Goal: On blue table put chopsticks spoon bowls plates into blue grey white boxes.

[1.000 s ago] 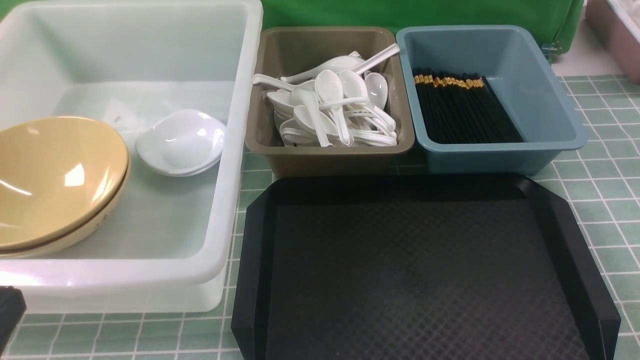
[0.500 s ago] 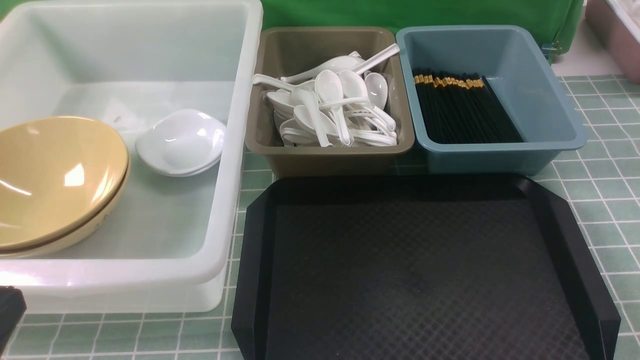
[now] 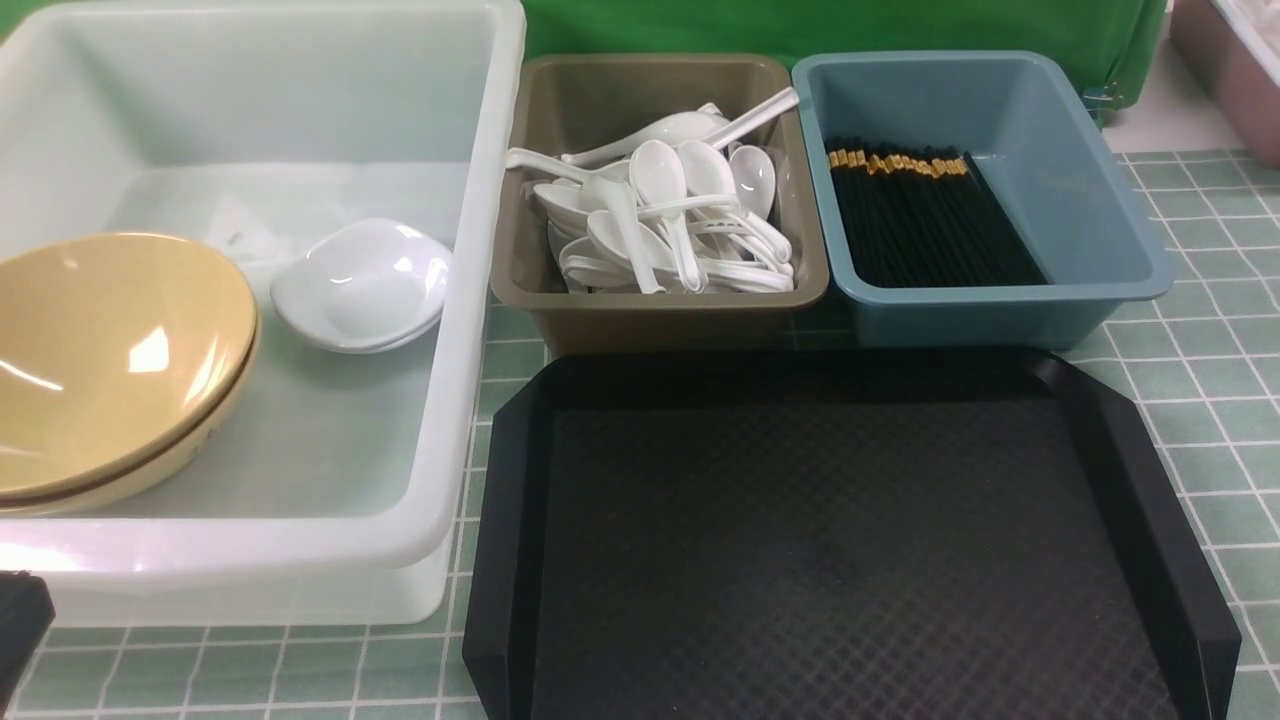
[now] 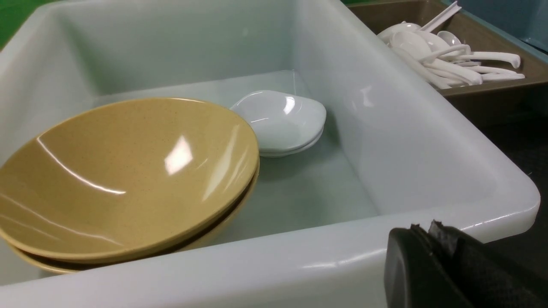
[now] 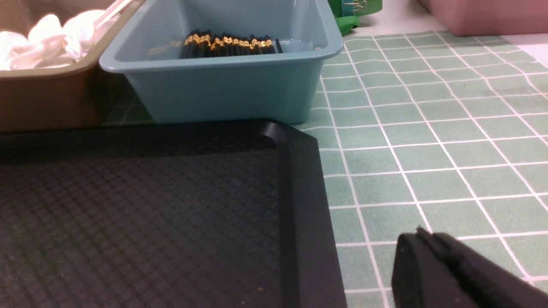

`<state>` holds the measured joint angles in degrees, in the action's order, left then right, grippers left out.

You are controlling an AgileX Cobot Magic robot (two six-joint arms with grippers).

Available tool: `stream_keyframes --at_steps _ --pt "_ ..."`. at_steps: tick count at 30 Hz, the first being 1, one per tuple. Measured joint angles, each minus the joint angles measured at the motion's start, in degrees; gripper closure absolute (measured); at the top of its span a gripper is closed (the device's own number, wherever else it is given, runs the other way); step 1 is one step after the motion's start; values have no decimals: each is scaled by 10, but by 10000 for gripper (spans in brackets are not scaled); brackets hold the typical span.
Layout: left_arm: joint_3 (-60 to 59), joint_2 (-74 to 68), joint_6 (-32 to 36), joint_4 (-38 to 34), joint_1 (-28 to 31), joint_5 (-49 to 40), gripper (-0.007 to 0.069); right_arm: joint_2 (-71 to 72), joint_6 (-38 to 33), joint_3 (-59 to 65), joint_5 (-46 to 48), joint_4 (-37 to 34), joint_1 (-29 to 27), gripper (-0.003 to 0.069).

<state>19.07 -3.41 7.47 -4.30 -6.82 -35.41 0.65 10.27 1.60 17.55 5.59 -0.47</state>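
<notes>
Two stacked tan-yellow bowls (image 3: 110, 360) and stacked white plates (image 3: 362, 285) lie in the big white tub (image 3: 480, 330); they also show in the left wrist view as the bowls (image 4: 120, 175) and the plates (image 4: 280, 122). Several white spoons (image 3: 665, 215) fill the taupe box (image 3: 660, 315). Black chopsticks (image 3: 925, 215) with gold bands lie in the blue-grey box (image 3: 1100, 200). My left gripper (image 4: 421, 233) is shut and empty, just outside the tub's near wall. My right gripper (image 5: 421, 237) is shut and empty, low over the blue table (image 5: 428, 141) beside the tray.
An empty black textured tray (image 3: 840, 540) lies in front of the taupe and blue-grey boxes. A pink bin (image 3: 1235, 70) stands at the far right. A green backdrop (image 3: 830, 25) rises behind the boxes. A bit of the left arm (image 3: 18, 625) shows at the lower left.
</notes>
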Motion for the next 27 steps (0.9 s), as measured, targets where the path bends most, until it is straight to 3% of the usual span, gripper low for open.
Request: stream_keyframes --at_steps 9,16,27 --pt "-82 0 0 -4 4 90 623 0 0 0 1 0 0 615" --pt "-178 2 -25 -2 79 221 623 0 0 0 1 0 0 612" --pt "-206 41 -35 3 120 220 623 0 0 0 2 0 0 604"
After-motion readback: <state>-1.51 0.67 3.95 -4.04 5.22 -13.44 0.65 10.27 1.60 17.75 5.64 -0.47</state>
